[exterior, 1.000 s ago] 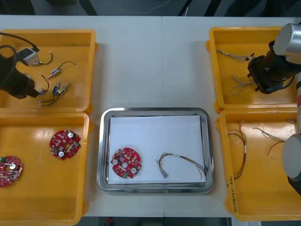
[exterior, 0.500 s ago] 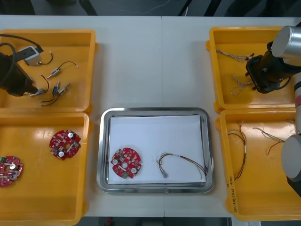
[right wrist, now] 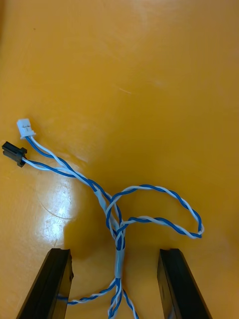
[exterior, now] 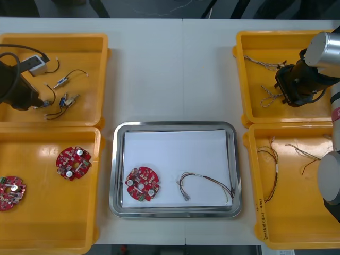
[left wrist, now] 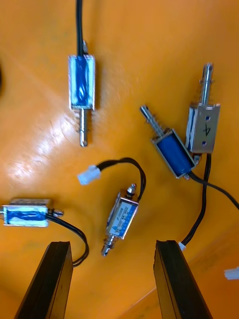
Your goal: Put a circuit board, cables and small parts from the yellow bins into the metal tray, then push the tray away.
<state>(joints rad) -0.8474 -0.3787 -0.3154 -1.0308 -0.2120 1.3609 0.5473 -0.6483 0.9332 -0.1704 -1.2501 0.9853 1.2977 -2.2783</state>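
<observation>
My left gripper (exterior: 38, 102) is low in the far left yellow bin (exterior: 95, 42), open, among several small metal parts with black leads. In the left wrist view one small metal part (left wrist: 121, 222) lies between the open fingers of the left gripper (left wrist: 114, 245), untouched. My right gripper (exterior: 280, 91) is open in the far right yellow bin (exterior: 241, 53), straddling a twisted blue and white cable (right wrist: 119, 219) that lies on the bin floor between the fingers of the right gripper (right wrist: 114, 256). The metal tray (exterior: 172, 126) holds a round red circuit board (exterior: 142, 184) and a cable (exterior: 204, 186).
Two more red circuit boards (exterior: 73, 162) (exterior: 10, 192) lie in the near left bin. The near right bin holds red and yellow cables (exterior: 271, 170). A second twisted cable (exterior: 264, 62) lies farther back in the far right bin. Bare table lies beyond the tray.
The right gripper has crept left over the twisted cable. The left gripper has shifted slightly toward the small metal parts. Both stay open.
</observation>
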